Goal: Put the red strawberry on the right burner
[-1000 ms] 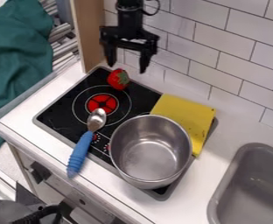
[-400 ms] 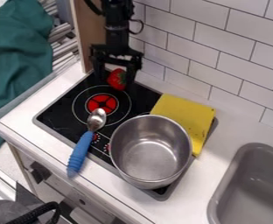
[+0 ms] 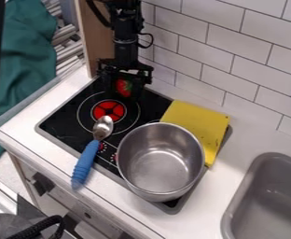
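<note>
The pincer [image 3: 121, 93] hung wide around the strawberry [image 3: 123, 87] at the stove's [image 3: 60, 123] far corner. A big steel pot [image 3: 161, 161] blocked the right burner [image 3: 154, 121], beside a yellow cloth [image 3: 195, 122]; a blue-handled spoon [image 3: 85, 162] lay across the front edge.

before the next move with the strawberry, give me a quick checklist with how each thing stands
1. Gripper lined up with the strawberry: ok, right at it.
2. Strawberry firmly gripped: not yet, the gripper is still wide open.
3. Right burner free: not ok, the metal pot covers most of it.
4. Pot empty: ok.
5. Yellow cloth off the stove: not ok, partly over it.
6. Blue-handled spoon clear of the pot: ok.
</note>
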`<state>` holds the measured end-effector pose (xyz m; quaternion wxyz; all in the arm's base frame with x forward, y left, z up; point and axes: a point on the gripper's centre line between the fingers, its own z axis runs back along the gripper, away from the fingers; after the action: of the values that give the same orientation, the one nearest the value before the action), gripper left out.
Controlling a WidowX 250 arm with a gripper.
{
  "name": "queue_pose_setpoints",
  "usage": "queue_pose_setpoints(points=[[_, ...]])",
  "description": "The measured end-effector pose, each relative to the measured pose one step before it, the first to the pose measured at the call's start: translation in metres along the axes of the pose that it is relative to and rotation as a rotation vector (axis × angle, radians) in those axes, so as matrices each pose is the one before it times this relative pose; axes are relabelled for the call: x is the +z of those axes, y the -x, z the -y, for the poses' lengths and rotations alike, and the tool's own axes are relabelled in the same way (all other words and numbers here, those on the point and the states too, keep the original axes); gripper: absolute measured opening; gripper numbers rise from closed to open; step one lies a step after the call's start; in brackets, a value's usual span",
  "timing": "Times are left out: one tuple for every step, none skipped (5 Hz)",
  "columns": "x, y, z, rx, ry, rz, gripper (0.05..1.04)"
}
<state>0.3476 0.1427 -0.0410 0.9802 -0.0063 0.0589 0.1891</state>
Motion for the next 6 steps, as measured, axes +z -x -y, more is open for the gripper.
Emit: queue_pose_setpoints(points=[[0.00405,0.00573,0.00196,-0.0027,-0.01,0.0079,0.737],[0.03377,0.00206,0.01238,-0.0221,-0.0168,0.0874,0.737],[0.03258,0.00988,0.02899,-0.0519,-0.0209,0.0657,0.737],[0.01585,0.0135,0.04435,-0.0515,0.0224,0.019,0.737],[-0.00064,0.00818,0.03178,-0.0373,0.0208,-0.0084,0.737],[-0.01098,0.00816,0.02373,-0.0147,0.0283,-0.035,0.737]])
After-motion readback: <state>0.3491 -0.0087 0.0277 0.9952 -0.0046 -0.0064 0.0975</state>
